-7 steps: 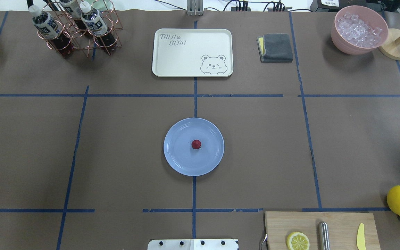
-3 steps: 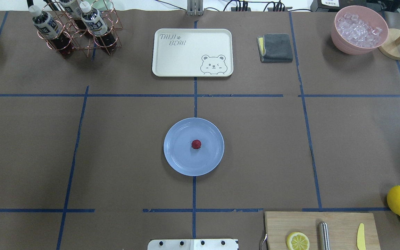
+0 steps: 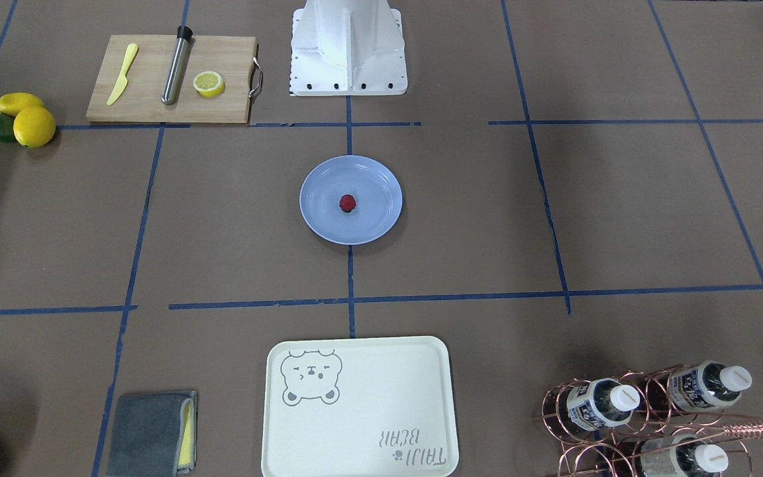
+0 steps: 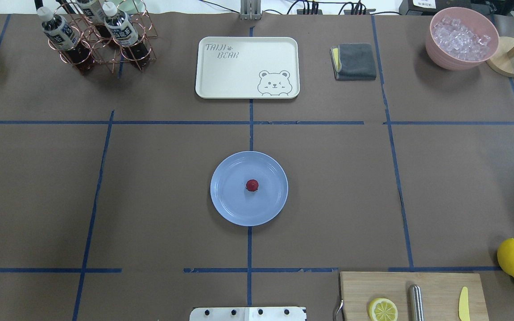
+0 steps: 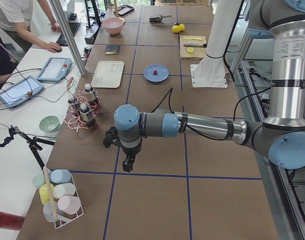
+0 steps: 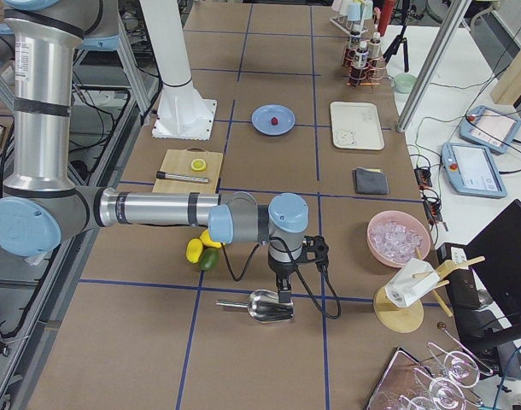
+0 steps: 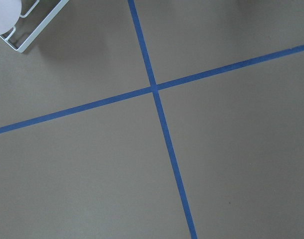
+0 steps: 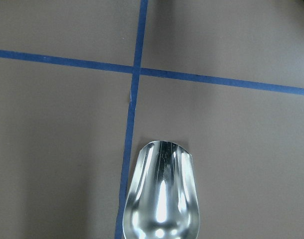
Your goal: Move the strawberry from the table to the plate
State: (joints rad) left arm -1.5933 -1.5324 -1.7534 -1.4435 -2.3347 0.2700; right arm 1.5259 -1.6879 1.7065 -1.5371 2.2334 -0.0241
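Out at 9 o'clock from the plate [image 4: 230,205], as the overhead view lays things out, the left hand [image 5: 126,162] is hanging over bare surface [image 4: 150,200] by a tape crossing [image 7: 154,88], well apart from everything in the task. Whether it is released or clenched I cannot tell, since only the side view is showing it. The strawberry [image 4: 252,185] is lying on the plate, just off centre toward 1 o'clock. Out toward 3 o'clock the right hand [image 6: 283,290] is hovering above a metal scoop [image 8: 159,199], its grip likewise impossible to tell. The placing step is looking finished to me, and the next move is probably calling for nothing beyond keeping both arms clear.
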